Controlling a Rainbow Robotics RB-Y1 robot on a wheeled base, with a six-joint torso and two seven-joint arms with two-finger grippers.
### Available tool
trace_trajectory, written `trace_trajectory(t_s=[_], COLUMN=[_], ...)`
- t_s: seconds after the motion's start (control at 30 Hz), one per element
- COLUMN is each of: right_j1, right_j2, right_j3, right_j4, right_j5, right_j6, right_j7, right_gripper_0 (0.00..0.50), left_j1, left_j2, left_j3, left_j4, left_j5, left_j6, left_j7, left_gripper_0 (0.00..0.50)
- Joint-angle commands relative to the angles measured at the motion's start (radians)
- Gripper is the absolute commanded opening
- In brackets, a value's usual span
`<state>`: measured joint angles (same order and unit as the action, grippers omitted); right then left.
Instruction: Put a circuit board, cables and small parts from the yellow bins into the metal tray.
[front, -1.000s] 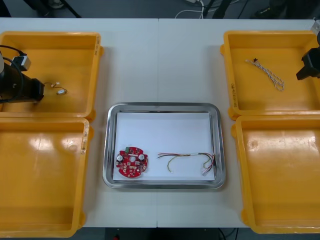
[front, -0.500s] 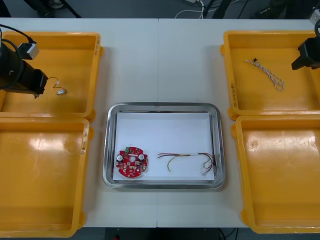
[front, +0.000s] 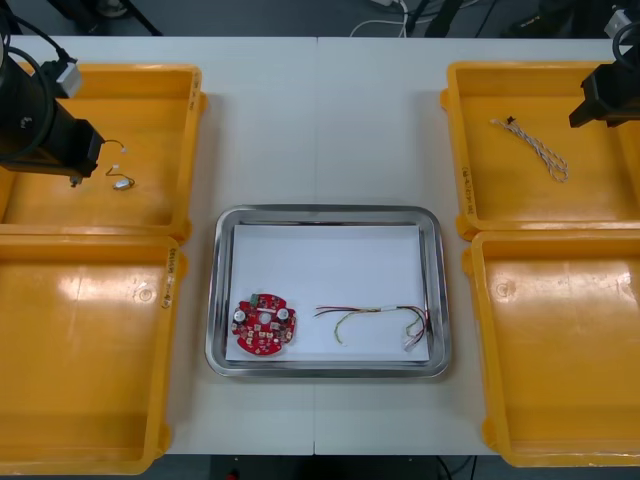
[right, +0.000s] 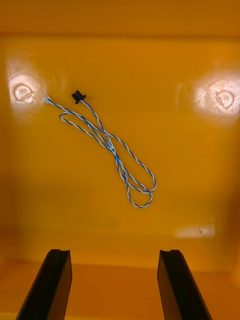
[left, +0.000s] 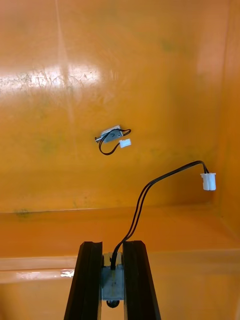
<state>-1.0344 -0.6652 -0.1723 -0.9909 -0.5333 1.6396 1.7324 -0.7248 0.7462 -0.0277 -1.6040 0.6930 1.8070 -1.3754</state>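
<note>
The left pincer (left: 112, 280) is clamped almost closed on a metal part (left: 113, 284), most of it hidden between the fingers. Its black cable (left: 150, 187) arcs out ahead to a white plug (left: 208, 181) that hangs clear of the bin (left: 150, 60) floor. A second part (left: 111, 135) lies on that floor farther ahead of the tips. From above, the arm's bulk covers the grasp.

The right pincer (right: 114, 285) stands wide open and empty. The blue-white cable (right: 107, 142) lies loose well ahead of it in the right bin (right: 200, 165). That arm is cut off at the front view's edge.

Since a second ago the left arm has risen, lifting part and cable, and the right arm has shifted toward the worktop's (front: 320, 120) far edge. In the tray (front: 325, 212), the board (front: 263, 325) and red-yellow cable (front: 375, 318) haven't moved.
</note>
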Motion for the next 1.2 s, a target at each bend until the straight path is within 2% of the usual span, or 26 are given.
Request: trace_trajectory(t_s=[0.03, 0.57, 0.97, 1.2], right_j1=[-0.102, -0.179, -0.231, -0.234], right_j2=[0.001, 0.015, 0.038, 0.047], right_j3=[0.024, 0.116, 0.106, 0.086], right_j4=[0.081, 0.255, 0.429, 0.489], right_j5=[0.010, 0.023, 0.044, 0.001], right_j6=[-0.037, -0.159, -0.307, -0.380], right_j7=[0.052, 0.121, 0.414, 0.579], right_gripper_0=[0.500, 0.500, 0.500, 0.500], left_j1=[0.001, 0.001, 0.001, 0.001], left_j2=[-0.018, -0.099, -0.150, -0.165], left_j3=[-0.046, -0.232, -0.426, -0.529], left_j4=[-0.083, -0.248, -0.278, -0.278], left_j5=[-0.010, -0.026, -0.086, -0.102], left_j6=[0.012, 0.012, -0.101, -0.161], left_j7=[0.159, 0.446, 0.641, 0.723], left_gripper_0=[0.001, 0.000, 0.000, 0.000])
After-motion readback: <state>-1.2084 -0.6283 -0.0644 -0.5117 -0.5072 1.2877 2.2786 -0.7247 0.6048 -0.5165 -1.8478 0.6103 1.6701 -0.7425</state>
